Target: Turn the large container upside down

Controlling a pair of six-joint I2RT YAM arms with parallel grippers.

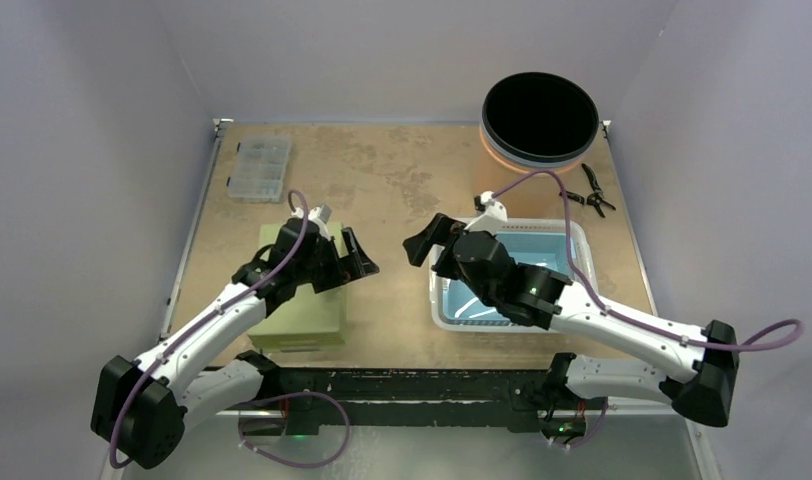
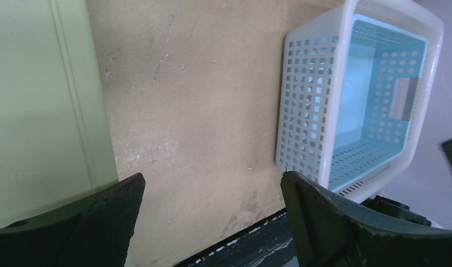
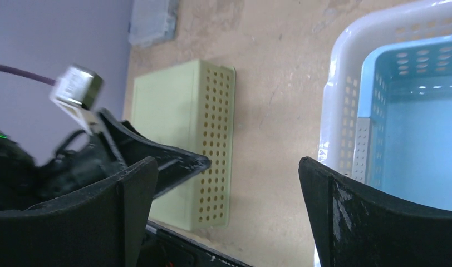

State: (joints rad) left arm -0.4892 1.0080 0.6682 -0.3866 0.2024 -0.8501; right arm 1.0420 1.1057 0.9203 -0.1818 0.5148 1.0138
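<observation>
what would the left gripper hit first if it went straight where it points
Likely the bare table between the green container and the white basket, not either of them; depth is unclear.

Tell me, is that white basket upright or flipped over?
Upright. The white basket has its open mouth facing up, and a blue basket sits nested inside it with its floor showing.

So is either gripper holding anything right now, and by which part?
Nothing is held. The left gripper and the right gripper are both open and empty, hovering between the green basket and the white basket.
</observation>
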